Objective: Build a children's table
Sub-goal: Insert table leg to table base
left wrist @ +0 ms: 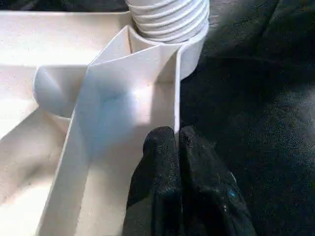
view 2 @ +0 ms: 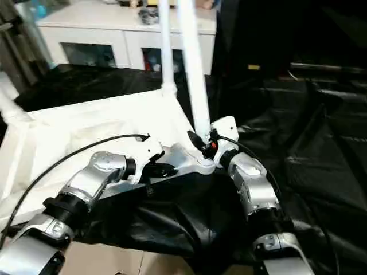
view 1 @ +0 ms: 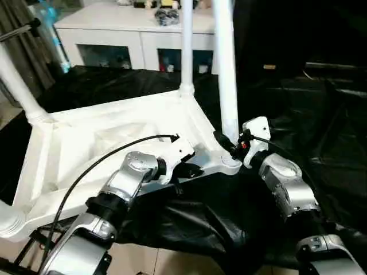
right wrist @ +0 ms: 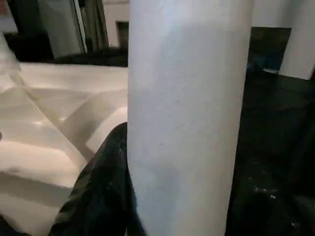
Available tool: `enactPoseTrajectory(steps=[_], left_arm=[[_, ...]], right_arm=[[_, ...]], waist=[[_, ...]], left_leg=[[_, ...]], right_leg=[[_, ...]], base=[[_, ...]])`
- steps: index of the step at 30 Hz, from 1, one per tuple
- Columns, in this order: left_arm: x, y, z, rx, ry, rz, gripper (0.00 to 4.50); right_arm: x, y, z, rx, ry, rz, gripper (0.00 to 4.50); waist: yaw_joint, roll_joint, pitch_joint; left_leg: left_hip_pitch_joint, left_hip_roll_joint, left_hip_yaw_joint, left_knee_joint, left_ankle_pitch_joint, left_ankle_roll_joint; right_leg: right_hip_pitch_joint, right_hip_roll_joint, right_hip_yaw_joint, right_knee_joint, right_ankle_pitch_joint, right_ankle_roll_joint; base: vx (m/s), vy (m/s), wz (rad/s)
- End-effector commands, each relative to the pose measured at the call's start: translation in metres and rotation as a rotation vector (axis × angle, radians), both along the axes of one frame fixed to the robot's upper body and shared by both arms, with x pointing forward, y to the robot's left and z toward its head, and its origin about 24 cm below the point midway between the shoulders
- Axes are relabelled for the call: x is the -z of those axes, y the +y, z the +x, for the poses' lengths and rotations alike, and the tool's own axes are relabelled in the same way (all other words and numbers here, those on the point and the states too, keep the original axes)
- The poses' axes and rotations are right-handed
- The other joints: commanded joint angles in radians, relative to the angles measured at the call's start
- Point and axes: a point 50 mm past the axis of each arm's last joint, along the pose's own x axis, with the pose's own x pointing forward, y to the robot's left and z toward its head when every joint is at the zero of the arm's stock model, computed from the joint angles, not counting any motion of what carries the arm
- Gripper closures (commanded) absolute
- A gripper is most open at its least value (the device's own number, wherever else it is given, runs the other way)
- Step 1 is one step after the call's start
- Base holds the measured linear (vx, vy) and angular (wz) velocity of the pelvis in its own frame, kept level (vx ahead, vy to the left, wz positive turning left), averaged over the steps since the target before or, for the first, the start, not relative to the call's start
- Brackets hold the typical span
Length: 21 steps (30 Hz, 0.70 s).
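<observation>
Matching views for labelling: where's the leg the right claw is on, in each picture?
Left eye: leg right of centre, rising from the near corner socket.
Right eye: leg at centre, same socket.
Left wrist: its threaded end at the top, in the socket.
Right wrist: the leg across the centre.
Shared landmark: that socket.

The surface (view 1: 321, 137) is covered by a crinkled black plastic sheet (view 2: 321, 143) that drapes over its near edge. Lying directly on the sheet, underside up, is the white plastic square tabletop (view 1: 86, 154) with ribbed underside; its near corner overhangs the sheet's edge. White tubular legs (view 1: 226, 69) stand upright in its round corner sockets (view 1: 229, 163).
</observation>
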Motion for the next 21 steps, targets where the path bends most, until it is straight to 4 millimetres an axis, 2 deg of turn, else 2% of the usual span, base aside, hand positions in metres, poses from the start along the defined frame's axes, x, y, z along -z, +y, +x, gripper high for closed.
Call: enactPoseTrajectory(steps=[1,2,3,4,7,8,9,10,11,13,14,16,18,21], left_arm=[[-0.029,-0.001,0.008,0.012,-0.131,-0.055,4.5],[-0.031,0.002,0.005,0.035,-0.143,-0.07,4.5],[-0.031,0.004,0.004,0.038,-0.141,-0.074,4.5],[-0.031,0.005,0.003,0.039,-0.139,-0.076,4.22],[-0.04,0.014,0.001,0.021,-0.072,-0.2,4.05],[-0.043,0.015,0.002,0.012,-0.072,-0.214,3.87],[-0.045,0.017,0.004,-0.005,-0.08,-0.229,3.87],[-0.052,0.019,0.011,-0.074,-0.11,-0.259,3.82],[-0.052,0.019,0.012,-0.079,-0.112,-0.261,3.73],[-0.073,0.025,0.036,-0.289,-0.165,-0.342,3.64],[-0.079,0.026,0.041,-0.335,-0.168,-0.359,3.64],[-0.085,0.026,0.047,-0.383,-0.184,-0.375,3.64],[-0.102,0.018,0.06,-0.489,-0.222,-0.392,3.64],[-0.119,-0.008,0.061,-0.428,-0.248,-0.424,3.64]], right_arm=[[0.031,0.003,-0.015,-0.035,0.143,-0.006,2.62],[0.028,0.003,-0.014,-0.038,0.128,0.014,2.62],[0.026,0.003,-0.014,-0.04,0.12,0.018,2.62],[0.026,0.003,-0.014,-0.041,0.116,0.02,2.62],[0.016,0.003,-0.014,-0.063,0.074,0.047,2.62],[0.014,0.002,-0.014,-0.065,0.068,0.051,2.62],[0.012,0.002,-0.013,-0.067,0.06,0.056,2.62],[0.008,0.001,-0.013,-0.065,0.046,0.063,2.62],[0.008,0.001,-0.013,-0.065,0.045,0.063,2.62],[-0.003,0.0,-0.01,-0.071,0.003,0.067,2.62],[-0.006,0.0,-0.01,-0.077,-0.006,0.065,2.62],[-0.008,0.0,-0.009,-0.084,-0.016,0.062,2.62],[-0.014,0.001,-0.009,-0.105,-0.029,0.047,2.62],[-0.016,0.002,-0.01,-0.125,-0.034,0.017,2.62]], waist=[[-0.003,0.003,-0.048],[-0.003,0.002,-0.051],[-0.002,0.0,-0.052],[-0.001,0.0,-0.052],[0.004,0.0,-0.059],[0.005,-0.003,-0.059],[0.005,-0.003,-0.057],[0.003,-0.011,-0.056],[0.004,-0.008,-0.057],[0.003,-0.009,-0.056],[0.005,-0.008,-0.06],[0.006,-0.009,-0.058],[0.008,-0.009,-0.059],[0.014,-0.007,-0.062]], left_leg=[[0.016,0.017,-0.012,-0.088,-0.493,-0.004],[0.011,0.017,-0.008,-0.086,-0.45,0.002],[0.01,0.017,-0.006,-0.085,-0.433,0.007],[0.008,0.018,-0.004,-0.084,-0.406,0.016],[0.008,0.018,0.003,-0.077,-0.336,0.025],[0.008,0.019,0.005,-0.074,-0.311,0.032],[0.007,0.018,0.006,-0.074,-0.306,0.035],[0.007,0.016,0.007,-0.073,-0.306,0.037],[0.006,0.015,0.007,-0.071,-0.3,0.037],[0.006,0.011,0.009,-0.066,-0.28,0.037],[0.01,0.011,0.009,-0.064,-0.267,0.037],[0.006,0.01,0.008,-0.065,-0.262,0.038],[0.009,0.011,0.009,-0.061,-0.248,0.042],[0.008,0.012,0.009,-0.058,-0.225,0.048]], right_leg=[[0.024,-0.035,0.014,-0.08,-0.411,-0.159],[0.031,-0.035,0.016,-0.072,-0.35,-0.181],[0.032,-0.035,0.017,-0.071,-0.332,-0.187],[0.033,-0.035,0.017,-0.067,-0.31,-0.196],[0.037,-0.036,0.02,-0.058,-0.242,-0.227],[0.036,-0.033,0.019,-0.054,-0.202,-0.244],[0.036,-0.031,0.019,-0.053,-0.198,-0.245],[0.037,-0.029,0.018,-0.052,-0.202,-0.243],[0.039,-0.029,0.018,-0.048,-0.2,-0.243],[0.04,-0.026,0.018,-0.048,-0.192,-0.237],[0.041,-0.028,0.018,-0.046,-0.184,-0.237],[0.043,-0.027,0.017,-0.048,-0.196,-0.231],[0.042,-0.025,0.017,-0.046,-0.178,-0.233],[0.044,-0.027,0.017,-0.045,-0.154,-0.239]], base=[[0.0,0.0,0.0],[0.0,0.0,0.0],[0.0,0.0,0.0],[0.0,0.0,0.0],[0.055,-0.024,-0.01],[0.058,-0.026,0.01],[0.058,-0.026,0.01],[0.0,0.0,0.0],[0.0,0.0,0.0],[0.0,0.0,0.0],[0.0,0.0,0.0],[0.0,0.0,0.0],[0.0,0.0,0.0],[0.0,0.0,0.0]])
